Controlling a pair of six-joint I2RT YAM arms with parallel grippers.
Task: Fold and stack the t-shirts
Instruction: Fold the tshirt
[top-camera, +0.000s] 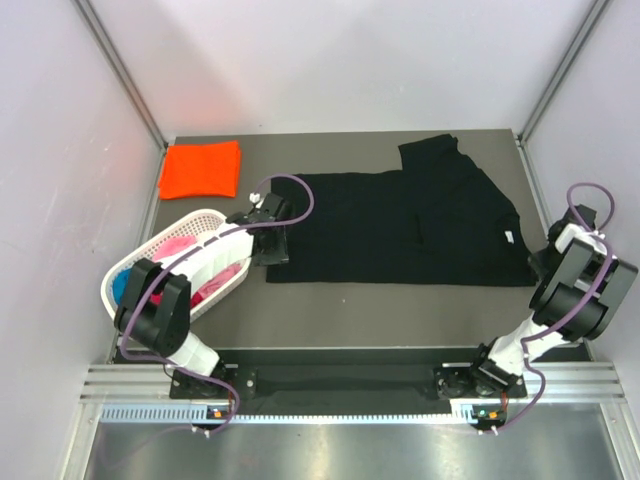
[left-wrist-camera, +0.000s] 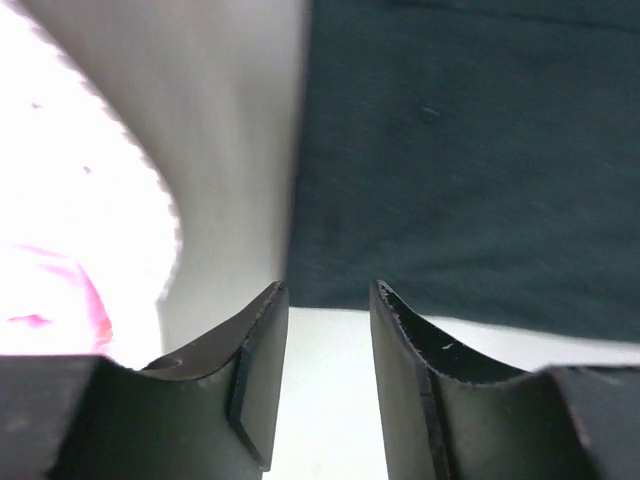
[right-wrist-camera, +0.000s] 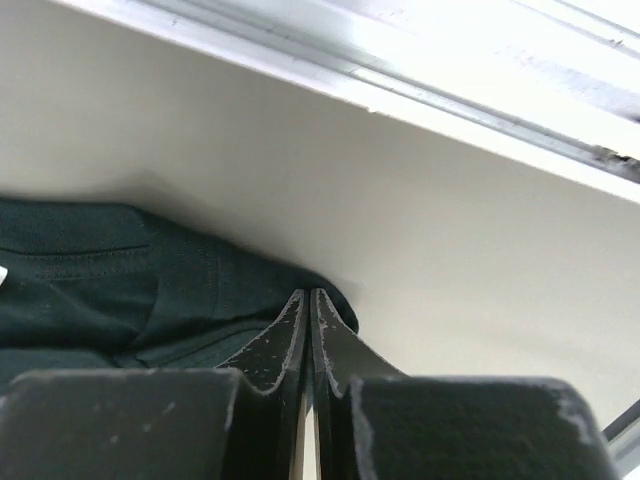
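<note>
where spread flat, black t-shirt (top-camera: 400, 230) looks matte.

The left gripper (left-wrist-camera: 328, 295) stands with its two dark fingers (left-wrist-camera: 255, 380) apart, and only pale table (left-wrist-camera: 240, 150) shows in the gap between them. Just beyond the fingertips lies the black t-shirt (left-wrist-camera: 470, 170), filling the upper right, its lower left corner close to the left finger's tip. At far left is the overexposed white basket (left-wrist-camera: 70, 170), with pink cloth (left-wrist-camera: 60, 290) inside it.
</note>
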